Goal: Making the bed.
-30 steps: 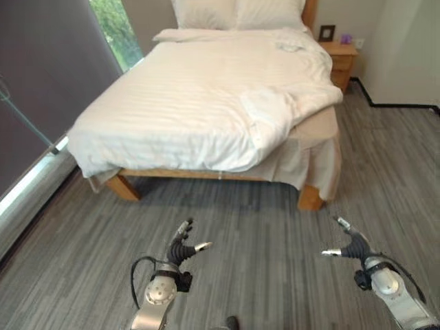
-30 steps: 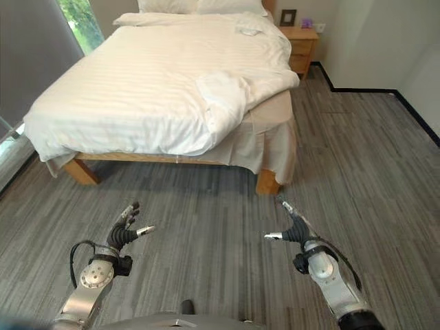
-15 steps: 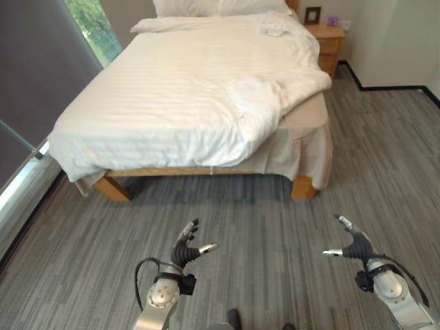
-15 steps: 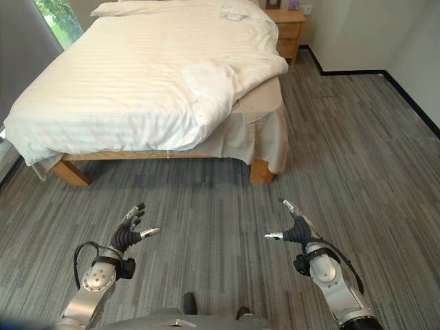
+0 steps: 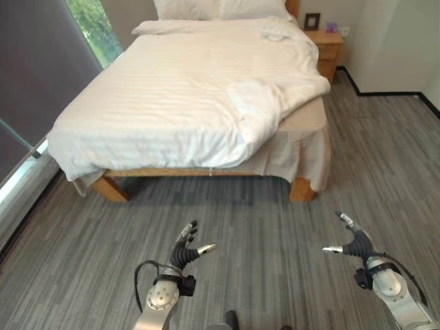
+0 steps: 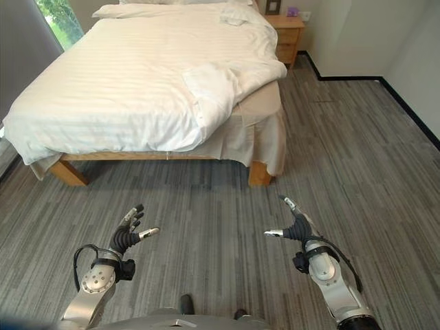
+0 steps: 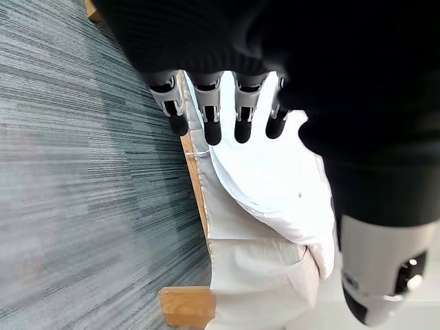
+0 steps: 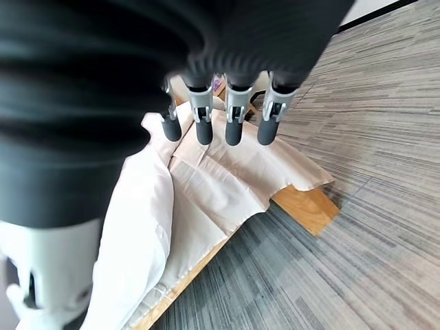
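A wooden bed (image 5: pixel 113 188) stands ahead of me, covered by a white striped duvet (image 5: pixel 172 96). The duvet's near right corner (image 5: pixel 258 110) is folded back on itself, baring the beige sheet and bed skirt (image 5: pixel 309 148) at that corner. Two white pillows (image 5: pixel 220 8) lie at the head. My left hand (image 5: pixel 184 249) is low over the floor, well short of the bed, fingers relaxed and holding nothing. My right hand (image 5: pixel 354 244) hovers likewise at the right, fingers spread. The wrist views show straight fingers (image 7: pixel 206 117) and the bed's corner (image 8: pixel 206 185) beyond them.
A wooden nightstand (image 5: pixel 328 48) stands at the bed's far right, with a small frame on it. A dark blind and window (image 5: pixel 41 62) run along the left wall. A white wall with black skirting (image 5: pixel 392 41) is at the right. Grey striped floor (image 5: pixel 261 227) lies between me and the bed.
The camera has shifted, so the bed sits a little further left and lower in the view than a second ago. Both hands keep the same open pose over the floor.
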Controlling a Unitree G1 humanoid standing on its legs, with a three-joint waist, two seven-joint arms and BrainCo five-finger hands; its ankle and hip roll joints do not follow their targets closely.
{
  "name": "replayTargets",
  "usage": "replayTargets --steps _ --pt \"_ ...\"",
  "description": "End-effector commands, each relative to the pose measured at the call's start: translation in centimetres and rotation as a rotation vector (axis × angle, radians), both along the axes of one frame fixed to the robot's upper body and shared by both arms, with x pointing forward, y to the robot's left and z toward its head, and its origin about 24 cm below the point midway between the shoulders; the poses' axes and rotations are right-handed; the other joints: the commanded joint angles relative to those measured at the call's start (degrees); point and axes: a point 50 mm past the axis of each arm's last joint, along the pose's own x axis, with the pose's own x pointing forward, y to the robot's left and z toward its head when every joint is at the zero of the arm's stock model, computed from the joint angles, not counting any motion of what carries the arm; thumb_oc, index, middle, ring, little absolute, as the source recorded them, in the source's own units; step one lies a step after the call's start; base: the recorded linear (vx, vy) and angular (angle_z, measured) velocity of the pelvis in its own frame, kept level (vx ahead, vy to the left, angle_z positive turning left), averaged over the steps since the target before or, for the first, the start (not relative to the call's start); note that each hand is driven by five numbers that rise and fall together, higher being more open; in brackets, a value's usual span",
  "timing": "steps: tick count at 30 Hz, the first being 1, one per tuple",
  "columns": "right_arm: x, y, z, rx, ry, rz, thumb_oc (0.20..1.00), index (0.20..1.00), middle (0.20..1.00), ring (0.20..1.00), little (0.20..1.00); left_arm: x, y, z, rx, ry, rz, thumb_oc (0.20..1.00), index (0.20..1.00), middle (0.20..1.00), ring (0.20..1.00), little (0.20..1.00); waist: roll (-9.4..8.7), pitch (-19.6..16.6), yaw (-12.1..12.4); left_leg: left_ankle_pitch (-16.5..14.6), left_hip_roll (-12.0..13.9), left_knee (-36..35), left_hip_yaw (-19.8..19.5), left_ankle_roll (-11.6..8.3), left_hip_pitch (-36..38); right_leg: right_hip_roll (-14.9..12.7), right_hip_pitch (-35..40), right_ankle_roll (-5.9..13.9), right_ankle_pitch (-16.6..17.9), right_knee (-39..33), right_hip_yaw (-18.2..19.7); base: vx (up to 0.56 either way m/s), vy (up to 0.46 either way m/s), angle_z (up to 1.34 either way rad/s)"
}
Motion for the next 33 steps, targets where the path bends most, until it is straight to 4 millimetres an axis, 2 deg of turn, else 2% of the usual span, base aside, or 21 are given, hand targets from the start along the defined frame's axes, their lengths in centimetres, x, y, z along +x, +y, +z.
replayTargets --steps 1,3,4,5,6,7,11,12,14,15,16,17,18,19,21,22,24,26,27,29,33 --pt "1.5 -0.4 4.0 -0.045 -0.206 -0.014 1.000 1.000 1.000 1.000 1.000 1.1 -0.6 1.4 -0.062 -0.101 0.032 1.000 1.000 1.000 1.000 1.000 0.58 3.6 1.3 -0.8 3.6 8.0 -3.1 -4.11 -2.0 -0.3 8.6 4.34 -0.1 -8.5 -2.1 0.08 -0.097 -0.32" --pt "1.4 -0.4 3.9 -0.041 -0.203 -0.023 1.000 1.000 1.000 1.000 1.000 1.0 -0.6 1.2 -0.073 -0.094 0.045 1.000 1.000 1.000 1.000 1.000 0.49 3.4 1.7 -1.5 4.2 4.2 -1.8 -3.46 -3.6 -0.2 9.2 4.65 -1.1 -8.5 -2.1 0.29 0.078 -0.12" --pt "1.2 -0.1 3.5 -0.028 -0.196 -0.020 1.000 1.000 1.000 1.000 1.000 0.2 -0.7 0.6 -0.076 -0.066 0.051 1.000 1.000 1.000 1.000 1.000 1.51 2.4 2.4 -0.7 4.9 -9.4 0.3 -2.86 -3.0 0.3 10.0 5.78 -2.7 -8.5 -1.5 0.41 0.141 -0.09" --pt "1.2 -0.1 3.5 -0.029 -0.194 -0.020 1.000 1.000 1.000 1.000 1.000 0.1 -0.7 0.5 -0.077 -0.064 0.052 1.000 1.000 1.000 1.000 1.000 1.30 2.3 2.5 0.0 4.6 -10.8 0.6 -2.87 -2.2 0.1 10.0 5.80 -2.7 -8.5 -1.4 0.62 0.265 -0.05" --pt "1.4 -0.1 3.5 -0.033 -0.195 -0.017 1.000 1.000 1.000 1.000 1.000 -0.1 -0.6 0.2 -0.076 -0.045 0.064 1.000 1.000 1.000 1.000 1.000 2.26 1.9 2.9 4.0 7.2 -22.9 2.8 -4.19 -4.9 0.5 12.0 6.74 -5.2 -8.5 -1.4 0.48 0.185 0.00" --pt "1.6 0.0 3.6 -0.028 -0.197 -0.017 1.000 1.000 1.000 1.000 1.000 0.0 -0.6 0.3 -0.074 -0.048 0.067 1.000 1.000 1.000 1.000 1.000 1.81 1.6 3.2 5.2 7.8 -27.0 3.9 -4.50 -5.1 -0.2 13.1 7.07 -6.1 -8.5 -1.2 0.65 0.252 0.12" --pt "0.9 1.0 2.4 -0.010 -0.138 0.024 1.000 1.000 1.000 1.000 1.000 -0.7 0.3 0.2 -0.041 -0.034 0.063 1.000 1.000 1.000 1.000 1.000 0.08 -0.5 4.3 8.2 7.3 -26.4 5.2 -3.76 -3.9 -1.1 18.3 8.63 -7.2 -8.5 1.3 0.67 0.207 -0.46" --pt "0.7 1.3 2.0 0.000 -0.124 0.027 1.000 1.000 1.000 1.000 1.000 -0.7 0.5 0.4 -0.019 -0.033 0.054 1.000 1.000 1.000 1.000 1.000 -0.87 -0.8 4.9 8.4 6.8 -25.3 5.9 -3.06 -3.4 -2.2 17.9 9.19 -6.4 -5.5 2.2 0.66 0.205 -0.72" --pt "0.4 2.0 1.1 0.021 -0.090 0.039 1.000 1.000 1.000 1.000 1.000 -0.2 0.5 0.9 0.006 -0.044 0.022 1.000 1.000 1.000 1.000 1.000 -2.63 -0.7 5.0 5.7 5.6 -22.3 6.8 -0.83 -2.2 -5.0 15.0 11.35 -3.3 4.2 2.1 0.46 0.145 -0.61" --pt "0.4 2.0 1.1 0.022 -0.090 0.039 1.000 1.000 1.000 1.000 1.000 -0.2 0.5 0.9 0.007 -0.044 0.022 1.000 1.000 1.000 1.000 1.000 -2.80 -0.7 5.1 5.6 5.5 -22.2 6.9 -0.78 -2.2 -5.2 14.8 11.42 -3.5 4.5 2.2 0.32 0.145 -0.69" --pt "0.6 2.4 1.2 0.021 -0.093 0.054 1.000 1.000 1.000 1.000 1.000 0.1 0.5 1.3 0.019 -0.057 0.001 1.000 1.000 1.000 1.000 1.000 -3.26 -0.3 4.8 3.9 4.7 -21.5 7.7 0.29 -1.1 -6.8 12.7 12.70 1.7 10.5 1.8 0.43 0.279 -0.44" --pt "0.8 2.8 1.5 0.032 -0.105 0.068 1.000 1.000 1.000 1.000 1.000 0.7 0.5 2.1 0.038 -0.088 -0.023 1.000 1.000 1.000 1.000 1.000 -2.73 0.4 3.6 0.1 3.3 -21.2 8.7 2.64 2.8 -10.5 5.8 14.18 11.1 23.9 0.5 0.58 0.367 -0.28" --pt "1.1 3.0 1.8 0.030 -0.116 0.076 1.000 1.000 1.000 1.000 1.000 1.1 0.4 2.6 0.047 -0.105 -0.038 1.000 1.000 1.000 1.000 1.000 -2.19 1.1 2.9 -1.5 3.0 -22.0 9.4 3.41 5.8 -12.4 1.7 14.35 14.1 29.0 -1.1 0.55 0.337 -0.10" --pt "1.3 3.1 1.8 0.028 -0.120 0.079 1.000 1.000 1.000 1.000 1.000 1.3 0.4 2.8 0.046 -0.115 -0.037 1.000 1.000 1.000 1.000 1.000 -1.40 1.4 2.3 -2.8 2.8 -22.6 9.8 3.68 7.9 -14.1 -0.4 14.26 13.6 29.0 -4.0 0.45 0.192 -0.15" --pt "1.5 3.2 2.3 0.022 -0.138 0.088 1.000 1.000 1.000 1.000 1.000 1.6 0.2 3.3 0.046 -0.136 -0.051 1.000 1.000 1.000 1.000 1.000 0.08 2.5 0.3 -4.1 2.2 -23.7 9.5 3.46 11.5 -13.5 -4.2 13.25 9.5 25.6 -6.6 0.43 0.092 -0.01" --pt "1.6 3.3 2.5 0.022 -0.146 0.091 1.000 1.000 1.000 1.000 1.000 1.8 -0.2 3.3 0.044 -0.139 -0.065 1.000 1.000 1.000 1.000 1.000 0.63 3.1 -1.0 -4.5 1.9 -24.4 9.0 3.13 13.5 -11.0 -5.6 12.23 6.7 20.8 -6.6 0.41 -0.005 0.22" --pt "1.7 3.3 2.8 0.029 -0.160 0.085 1.000 1.000 1.000 1.000 1.000 1.9 -0.3 3.4 0.053 -0.145 -0.075 1.000 1.000 1.000 1.000 1.000 0.95 2.9 -2.3 -5.6 1.2 -25.9 8.5 2.13 16.5 -8.4 -7.1 12.17 4.9 8.1 -6.4 0.45 -0.084 0.47" --pt "1.7 3.2 2.7 0.024 -0.157 0.067 1.000 1.000 1.000 1.000 1.000 2.5 0.0 4.0 0.081 -0.172 -0.065 1.000 1.000 1.000 1.000 1.000 1.45 1.9 -3.2 -8.0 2.2 -27.5 7.7 0.04 20.4 -8.6 -8.9 13.60 8.6 -5.8 -6.2 0.51 -0.157 0.32" --pt "1.8 3.2 2.7 0.022 -0.159 0.067 1.000 1.000 1.000 1.000 1.000 2.6 0.0 4.0 0.082 -0.174 -0.065 1.000 1.000 1.000 1.000 1.000 1.34 2.0 -3.2 -7.4 2.2 -27.5 8.2 0.14 20.0 -8.5 -9.0 13.32 9.8 -6.6 -6.7 0.45 -0.136 0.31" --pt "1.2 2.9 1.8 0.018 -0.120 0.033 1.000 1.000 1.000 1.000 1.000 3.1 0.3 4.5 0.109 -0.200 -0.026 1.000 1.000 1.000 1.000 1.000 2.02 1.1 -3.9 -10.4 2.8 -27.5 8.4 -0.95 24.3 -10.5 -11.7 14.41 11.7 -8.1 -6.7 0.39 -0.149 0.55" --pt "0.2 2.5 0.4 0.024 -0.055 0.015 1.000 1.000 1.000 1.000 1.000 3.6 0.4 5.0 0.146 -0.226 -0.023 1.000 1.000 1.000 1.000 1.000 1.75 0.1 -4.7 -13.0 2.4 -26.3 7.8 -1.33 27.3 -10.8 -9.6 13.97 13.1 -7.7 -7.0 0.37 -0.162 0.26"
